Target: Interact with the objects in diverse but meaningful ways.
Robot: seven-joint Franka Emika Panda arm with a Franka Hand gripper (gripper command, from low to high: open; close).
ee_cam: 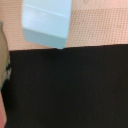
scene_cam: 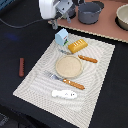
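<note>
Black table [scene_cam: 112,95] fills most of the exterior frame; peach-coloured board [scene_cam: 107,27] across the upper right. Striped beige placemat [scene_cam: 35,82] lies tilted in the centre. White robot arm [scene_cam: 50,9] at top centre-left, gripper [scene_cam: 65,12] hanging just above the carton; fingers open.

Grey saucepan [scene_cam: 90,12] sits on the board, upper right of centre. Pale bowl rim [scene_cam: 122,16] cut off at the right edge. Round tan plate [scene_cam: 68,66] mid-mat.

Pale blue-white carton [scene_cam: 61,36] stands upright at the mat's upper edge, top centre; in the wrist view the carton [ee_cam: 46,22] is large in the upper left, over the mat/table boundary. Golden bread loaf [scene_cam: 77,46] just right of the carton.

White speckled piece [scene_cam: 64,93] on the lower mat. Fork with orange handle [scene_cam: 65,81] below the plate. Orange-handled utensil [scene_cam: 88,59] right of the plate. Thin red-brown sausage [scene_cam: 21,66] off the mat at the left, on the table.
</note>
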